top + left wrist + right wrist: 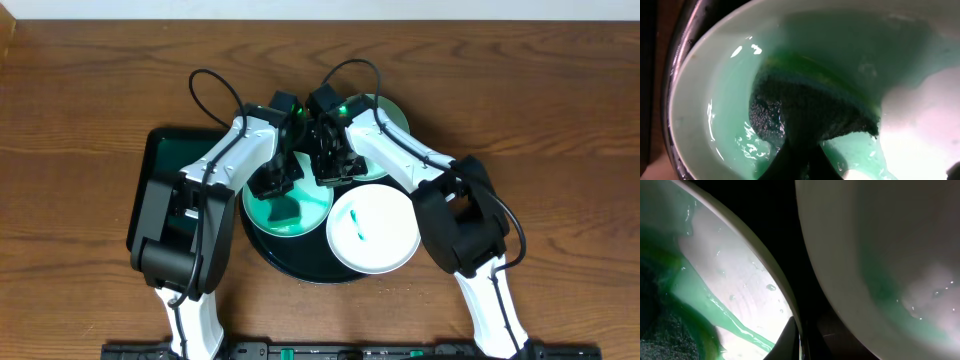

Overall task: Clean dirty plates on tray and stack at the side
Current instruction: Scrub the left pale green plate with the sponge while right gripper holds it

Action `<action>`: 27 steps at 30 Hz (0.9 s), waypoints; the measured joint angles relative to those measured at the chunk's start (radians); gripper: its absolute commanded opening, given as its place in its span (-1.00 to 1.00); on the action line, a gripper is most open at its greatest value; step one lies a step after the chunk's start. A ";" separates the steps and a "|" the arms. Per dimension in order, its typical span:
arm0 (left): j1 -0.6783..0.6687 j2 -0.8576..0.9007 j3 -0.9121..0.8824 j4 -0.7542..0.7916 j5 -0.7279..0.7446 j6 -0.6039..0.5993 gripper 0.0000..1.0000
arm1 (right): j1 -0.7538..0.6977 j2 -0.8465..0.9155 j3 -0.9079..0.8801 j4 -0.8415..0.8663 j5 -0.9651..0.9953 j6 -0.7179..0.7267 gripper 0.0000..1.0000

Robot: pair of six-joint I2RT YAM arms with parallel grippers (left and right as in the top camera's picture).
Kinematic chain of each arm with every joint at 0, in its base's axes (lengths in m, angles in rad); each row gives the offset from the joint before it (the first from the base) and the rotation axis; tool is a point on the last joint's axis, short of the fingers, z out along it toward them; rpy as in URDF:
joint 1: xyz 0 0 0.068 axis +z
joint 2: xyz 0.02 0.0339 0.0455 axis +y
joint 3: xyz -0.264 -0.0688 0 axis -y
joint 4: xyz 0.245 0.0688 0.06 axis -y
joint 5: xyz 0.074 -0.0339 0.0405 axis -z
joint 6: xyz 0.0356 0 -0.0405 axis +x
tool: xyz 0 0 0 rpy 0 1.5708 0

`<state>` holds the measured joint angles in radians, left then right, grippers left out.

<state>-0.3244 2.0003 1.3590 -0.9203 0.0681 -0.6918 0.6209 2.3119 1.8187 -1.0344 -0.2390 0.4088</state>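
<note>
At 9 o'clock on the large round black tray with a raised rim (292, 268), which stands on the brown wooden surface (80, 100), lies the small round pale-mint plate (315, 205) now being wiped. A second small plate, white with a teal smear at its centre (385, 240), sits at 4 o'clock on the tray. A third, mint-tinted plate (392, 112) sits at 1 o'clock, partly hidden by the right arm. A smaller rectangular dark green tray (170, 160) lies just beside the black tray, on its 9 o'clock side.

Handling. The plates look stiff, glazed and light, and are probably breakable. The 9 o'clock plate carries a wet mint film, so it is judged slippery. Its upturned rim is the likeliest place to take hold, with the fingers astride it, since the smooth floor offers no purchase. The neighbouring plates lie near, which leaves little room at the inner edge.

Fingers. The left fingers (797, 160) rise from 6 o'clock in the left wrist view. They appear clenched on a dark green sponge with a yellow-green backing (805, 115), which is pressed onto the wet plate floor. Of the right fingers (788, 340), one dark tip lies against the rim of the wet plate, at the dark gap between two plates. Whether they clasp that rim or merely rest beside it cannot be told.
</note>
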 measured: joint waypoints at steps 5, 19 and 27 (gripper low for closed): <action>0.011 -0.003 0.000 0.011 0.039 0.209 -0.86 | 0.000 0.000 0.000 -0.003 -0.007 0.000 -0.98; 0.018 -0.013 -0.003 0.043 0.039 0.064 -0.85 | -0.017 -0.005 -0.023 0.009 -0.060 0.001 -0.98; 0.033 -0.014 -0.004 0.122 0.058 0.178 -0.86 | -0.018 -0.005 -0.025 0.007 -0.060 0.005 -0.97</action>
<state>-0.2913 1.9858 1.3548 -0.7986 0.1257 -0.5140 0.6033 2.3066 1.7935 -1.0275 -0.2993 0.4141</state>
